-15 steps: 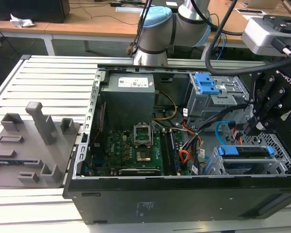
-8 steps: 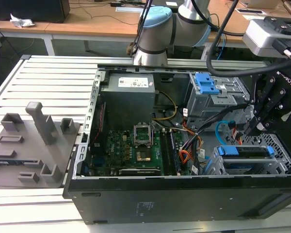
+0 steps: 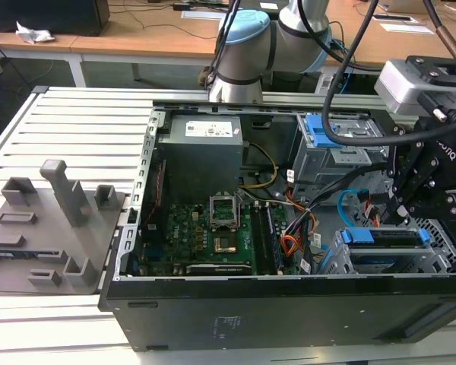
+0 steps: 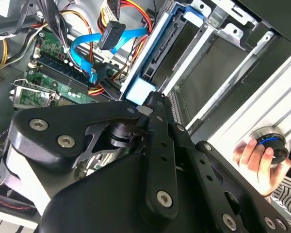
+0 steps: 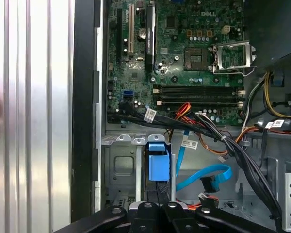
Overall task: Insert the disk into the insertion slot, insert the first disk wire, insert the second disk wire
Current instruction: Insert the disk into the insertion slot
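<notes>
The disk stands on its edge inside the metal cage, in the corner of the open computer case at the exterior view's right. The tool is closed, with no gap between its tips. The tips are still in the air near the blue end of the disk, which I judge is for pushing it down into the cage and not for holding it. The light blue cable makes a loop just beside the disk, and its dark plug hangs free, not yet connected. A person's hand rests on a round button on the desk.
</notes>
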